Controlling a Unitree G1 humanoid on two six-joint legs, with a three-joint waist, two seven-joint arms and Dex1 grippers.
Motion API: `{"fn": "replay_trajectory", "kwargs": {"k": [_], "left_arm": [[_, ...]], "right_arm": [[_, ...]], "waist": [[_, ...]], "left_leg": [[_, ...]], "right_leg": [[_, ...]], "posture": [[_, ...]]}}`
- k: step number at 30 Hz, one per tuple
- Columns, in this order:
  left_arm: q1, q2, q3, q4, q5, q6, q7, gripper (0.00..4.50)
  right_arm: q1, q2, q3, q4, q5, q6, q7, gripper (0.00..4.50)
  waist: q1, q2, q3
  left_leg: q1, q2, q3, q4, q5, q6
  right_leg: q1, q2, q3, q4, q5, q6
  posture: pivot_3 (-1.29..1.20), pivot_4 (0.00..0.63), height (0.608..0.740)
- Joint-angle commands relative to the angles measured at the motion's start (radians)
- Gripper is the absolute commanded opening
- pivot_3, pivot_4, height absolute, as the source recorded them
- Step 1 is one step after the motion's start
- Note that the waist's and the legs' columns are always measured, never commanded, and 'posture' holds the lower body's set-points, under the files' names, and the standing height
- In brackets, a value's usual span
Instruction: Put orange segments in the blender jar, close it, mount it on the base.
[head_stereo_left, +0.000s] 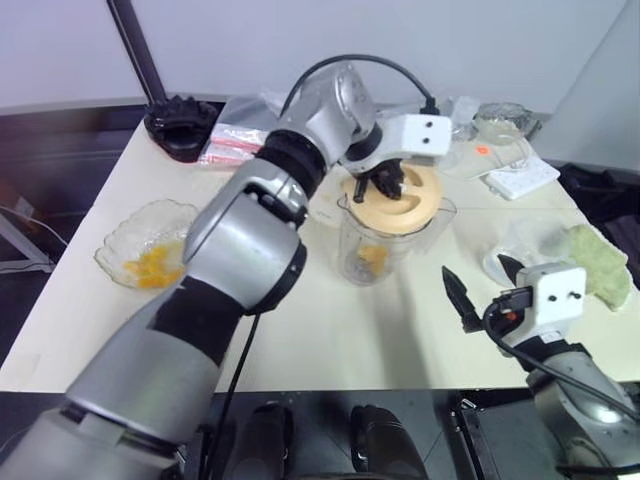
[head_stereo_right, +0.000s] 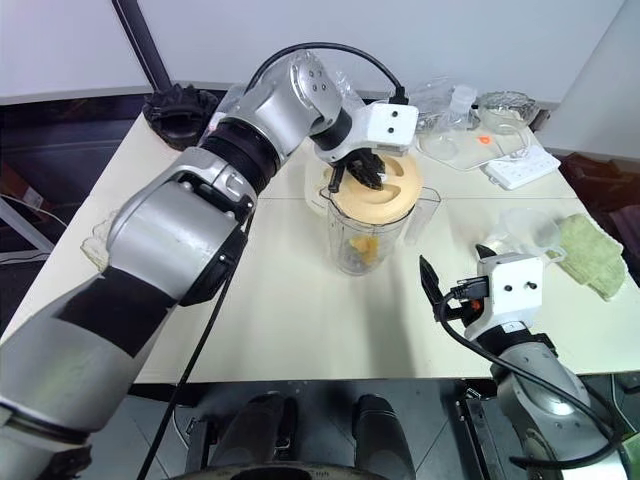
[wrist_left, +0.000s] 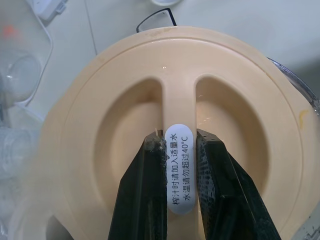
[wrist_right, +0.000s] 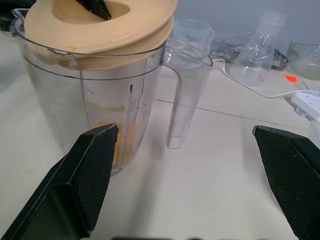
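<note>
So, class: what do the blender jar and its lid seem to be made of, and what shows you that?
Jar: clear, glossy, probably plastic; the orange segments show through its wall and the handle looks moulded in one piece.
Lid: opaque cream, likely plastic, smooth with a soft sheen and a moulded centre rib.

Scalloped glass bowl (head_stereo_left: 143, 240): table's left edge, well apart from all fingers.
Black ridged object (head_stereo_left: 183, 124): far left corner.
White power strip (head_stereo_left: 521, 177): far right, beyond the open fingers.
Green cloth (head_stereo_left: 598, 262): right edge.
</note>
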Motion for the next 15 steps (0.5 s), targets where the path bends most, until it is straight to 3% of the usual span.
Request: {"fn": "replay_trajectory", "kwargs": {"k": [1, 15], "left_arm": [[0.056, -0.015, -0.013, 0.034, 0.021, 0.004, -0.033, 0.23], [-0.033, 0.005, 0.153, 0.023, -0.109, 0.154, -0.131, 0.23]], "right_arm": [[-0.022, 0.019, 0.020, 0.018, -0.043, -0.039, -0.014, 4.50], [-0.045, 0.038, 0.037, 0.080, -0.081, -0.087, 0.020, 4.50]], "waist": [[-0.001, 0.001, -0.001], [0.002, 0.004, -0.002]], "left_leg": [[0.002, 0.001, 0.000, -0.001, 0.000, 0.000], [-0.003, 0.000, 0.000, -0.002, -0.001, 0.002]], "right_leg": [[0.002, 0.000, 0.000, -0.001, 0.000, 0.000], [-0.003, -0.001, -0.002, -0.003, 0.000, 0.000]], "posture": [[0.00, 0.150, 0.740], [0.00, 0.150, 0.740]]}}
